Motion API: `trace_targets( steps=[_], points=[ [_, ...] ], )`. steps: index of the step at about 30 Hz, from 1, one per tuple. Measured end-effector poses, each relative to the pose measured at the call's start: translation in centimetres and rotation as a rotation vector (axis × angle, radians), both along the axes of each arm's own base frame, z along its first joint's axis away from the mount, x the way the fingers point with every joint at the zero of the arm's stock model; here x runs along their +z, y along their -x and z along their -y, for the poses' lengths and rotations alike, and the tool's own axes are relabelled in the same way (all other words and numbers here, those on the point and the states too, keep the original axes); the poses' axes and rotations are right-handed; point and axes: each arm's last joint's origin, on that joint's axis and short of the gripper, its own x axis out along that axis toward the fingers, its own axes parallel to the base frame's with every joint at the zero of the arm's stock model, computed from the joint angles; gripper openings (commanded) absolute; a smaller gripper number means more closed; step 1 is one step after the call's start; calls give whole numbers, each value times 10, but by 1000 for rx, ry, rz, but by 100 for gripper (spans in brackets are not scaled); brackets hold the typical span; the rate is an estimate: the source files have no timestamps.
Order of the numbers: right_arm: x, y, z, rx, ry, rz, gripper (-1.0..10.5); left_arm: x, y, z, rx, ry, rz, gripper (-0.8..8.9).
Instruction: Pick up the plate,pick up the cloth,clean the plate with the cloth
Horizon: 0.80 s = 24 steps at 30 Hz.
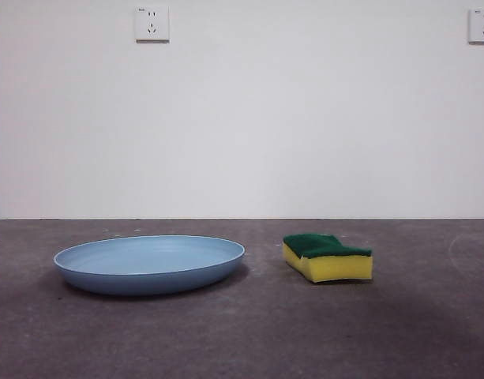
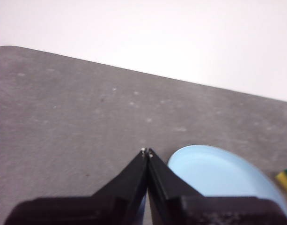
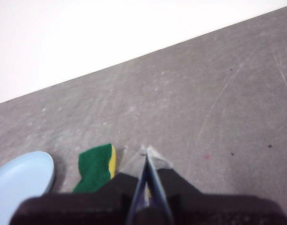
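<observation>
The plate [image 1: 149, 264] lies flat on the grey counter [image 1: 242, 339], well in from the far edge, with the cloth [image 1: 327, 257] near it, green layer up, the two apart. Both arms wait above the counter: the left hand [image 2: 147, 151] is closed and empty beside the plate, the right hand [image 3: 146, 152] closed and empty.

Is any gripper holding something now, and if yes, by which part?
Nothing is held. Left gripper and right gripper are shut and empty; the round light-blue plastic plate and yellow-green sponge lie on the table.
</observation>
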Motion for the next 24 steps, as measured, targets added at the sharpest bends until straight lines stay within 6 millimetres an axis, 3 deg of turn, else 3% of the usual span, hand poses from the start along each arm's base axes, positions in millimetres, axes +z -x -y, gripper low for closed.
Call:
trace_targets(
  steps=[6,12,19,21,24],
  points=[
    [48,-16,-3,42,45,-89,-8,44,-2,2,-77,34,-39,-6],
    [90,-44,-10,186,80,-182,-2,85,-20,5,-163,54,-147,-4],
    [105,-80,-17,312,108,-303,4,113,-52,11,-327,86,-297,16],
    [101,-87,-17,316,113,-332,63,114,-62,11,-337,86,-331,145],
    [95,-93,-18,319,114,-370,287,108,-73,11,-336,94,-386,420]
  ],
)
